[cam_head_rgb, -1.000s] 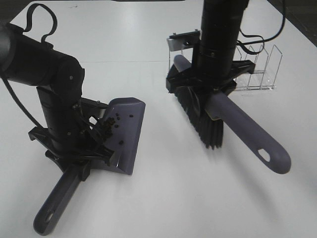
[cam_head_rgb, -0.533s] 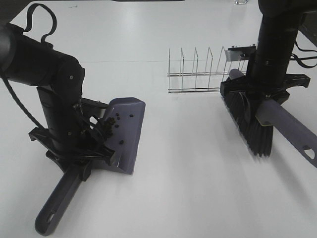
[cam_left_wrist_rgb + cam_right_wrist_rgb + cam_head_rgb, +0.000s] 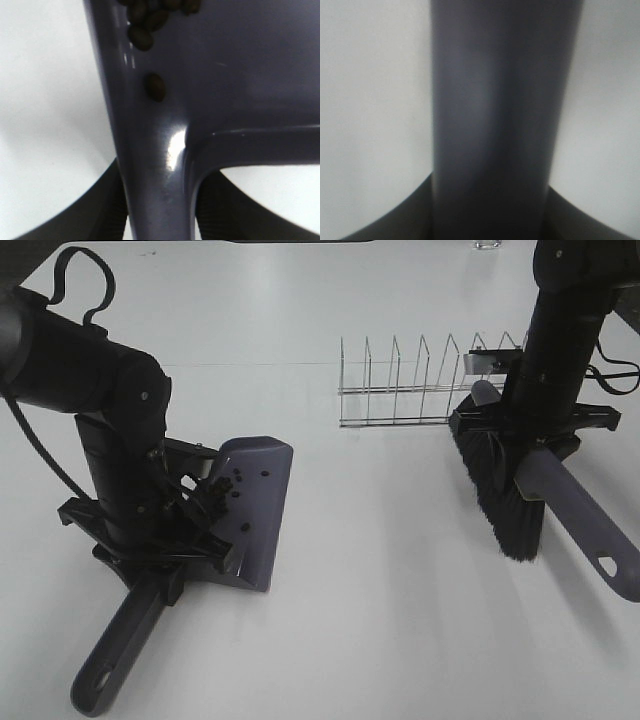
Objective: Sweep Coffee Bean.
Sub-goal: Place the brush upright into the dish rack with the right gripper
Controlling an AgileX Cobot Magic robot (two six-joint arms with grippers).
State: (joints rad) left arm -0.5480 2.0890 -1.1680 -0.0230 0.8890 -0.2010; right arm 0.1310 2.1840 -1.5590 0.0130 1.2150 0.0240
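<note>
A grey-purple dustpan (image 3: 255, 510) lies on the white table at the left. My left gripper (image 3: 165, 565) is shut on its handle (image 3: 115, 650). Several dark coffee beans (image 3: 225, 490) lie in the pan near its back; the left wrist view shows them close up (image 3: 155, 86) on the pan (image 3: 240, 65). My right gripper (image 3: 535, 445) is shut on the grey handle (image 3: 585, 530) of a brush with black bristles (image 3: 500, 490), at the right of the table. The right wrist view shows only the blurred handle (image 3: 500, 115).
A wire rack (image 3: 420, 385) stands on the table behind the brush, between the two arms. The table's far right edge (image 3: 625, 325) is close to the right arm. The left arm's black cable (image 3: 75, 280) loops at the upper left.
My right arm has carried the brush from the middle of the table, in front of the rack, to the far right. The left arm and the dustpan have not moved.
</note>
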